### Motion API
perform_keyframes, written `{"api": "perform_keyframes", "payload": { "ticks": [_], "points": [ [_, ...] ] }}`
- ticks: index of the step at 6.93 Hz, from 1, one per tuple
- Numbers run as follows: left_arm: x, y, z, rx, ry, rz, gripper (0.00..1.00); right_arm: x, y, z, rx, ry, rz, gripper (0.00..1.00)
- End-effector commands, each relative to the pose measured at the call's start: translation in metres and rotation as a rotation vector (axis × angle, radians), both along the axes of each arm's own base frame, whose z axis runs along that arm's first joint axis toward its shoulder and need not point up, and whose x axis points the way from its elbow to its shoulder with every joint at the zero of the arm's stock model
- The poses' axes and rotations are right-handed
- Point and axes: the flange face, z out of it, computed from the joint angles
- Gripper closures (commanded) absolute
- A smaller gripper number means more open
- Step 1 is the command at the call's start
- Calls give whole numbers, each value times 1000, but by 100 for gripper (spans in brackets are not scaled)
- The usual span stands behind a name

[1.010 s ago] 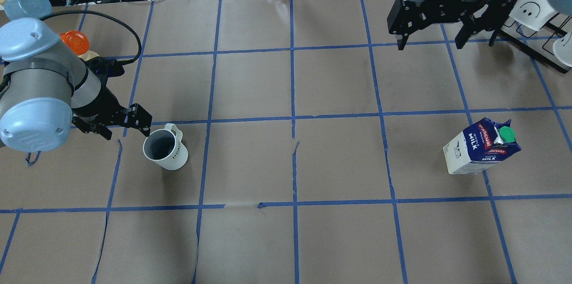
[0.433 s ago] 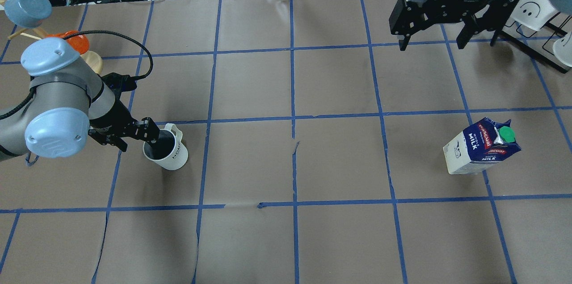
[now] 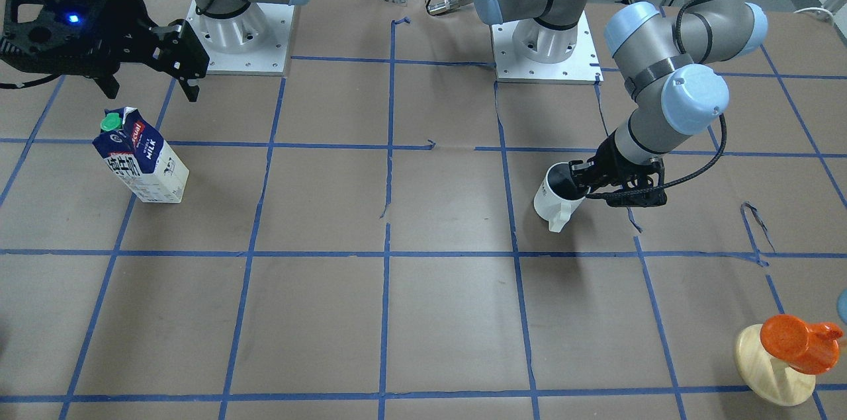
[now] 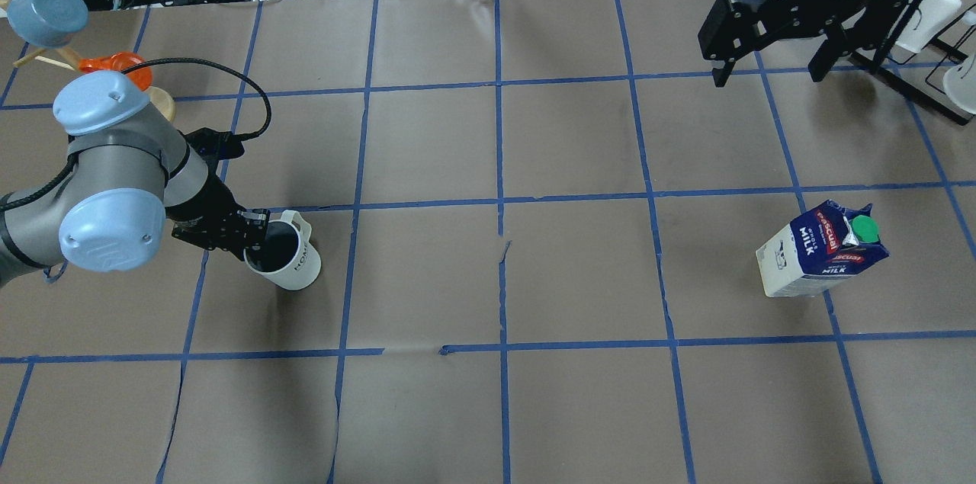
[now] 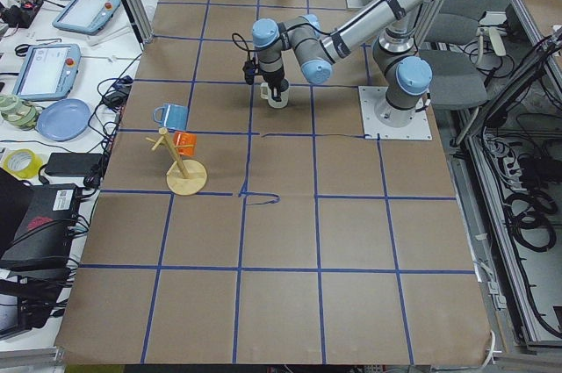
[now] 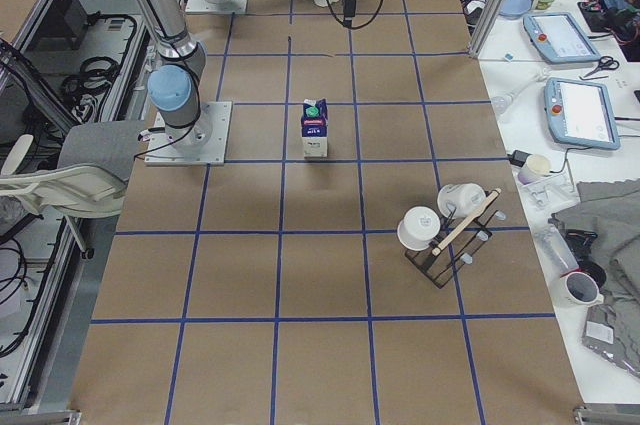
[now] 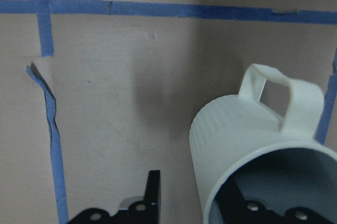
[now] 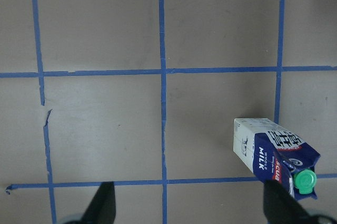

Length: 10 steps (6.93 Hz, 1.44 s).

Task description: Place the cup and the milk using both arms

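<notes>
Cup: white mug (image 4: pixel 288 261), upright on table (image 4: pixel 496 408), robot's left half. Handle turned to far side, away from robot.
Left pincer: (image 4: pixel 255 232) apart, straddling cup wall on arm's side. One finger inside the cup, other outside. In wrist view, gap visible betw. outer finger & wall, so not yet clamped.
Why so: prob. a rim grip, to keep cup level & leave handle free.
Milk: carton (image 4: pixel 820 255) upright, green cap on top, robot's right half, well apart from cup. Untouched.
Right pincer: (image 4: pixel 766 76) wide apart, holding nothing. High over table. Carton low in wrist view's right corner, so not lined up yet.
Layout reason: each thing on its own arm's side. Prob. one arm per thing, no crossing needed.
Open room: broad stretch of brown table w/ blue tape grid (image 4: pixel 499 202) betw. cup & milk, plus whole near row.
Edges: wooden stand (image 3: pixel 767 367) w/ orange cup (image 3: pixel 794 340) near far left corner, behind left arm. Rack (image 6: pixel 450 235) w/ white mugs at far right: likeliest snag.
</notes>
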Motion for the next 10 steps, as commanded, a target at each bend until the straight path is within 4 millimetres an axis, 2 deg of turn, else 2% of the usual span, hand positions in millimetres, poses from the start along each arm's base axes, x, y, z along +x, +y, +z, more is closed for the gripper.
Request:
{"api": "perform_keyframes", "payload": {
  "ticks": [1,2,3,4,6,7,8,10],
  "points": [
    [-27,1,8,-20,-10,-24,97,-3,1,2,-4,-7,-1,0],
    [-30,-4,17,-52,-11,-3,98,-3,1,2,-4,-9,-1,0],
    [-47,-8,33,-91,40,36,97,-3,1,2,-4,-9,-3,0],
    [-88,-3,40,-95,32,75,97,0,2,6,-15,-11,-7,0],
    [-195,17,63,-136,30,48,97,1,2,11,-27,-17,-7,0],
    [-242,32,61,-126,31,43,97,1,2,10,-26,-17,-6,0],
    [-272,45,56,-130,31,61,97,1,1,9,-23,-16,-6,0],
    [-308,76,50,-138,36,48,96,1,1,7,-20,-17,-6,0]
  ]
}}
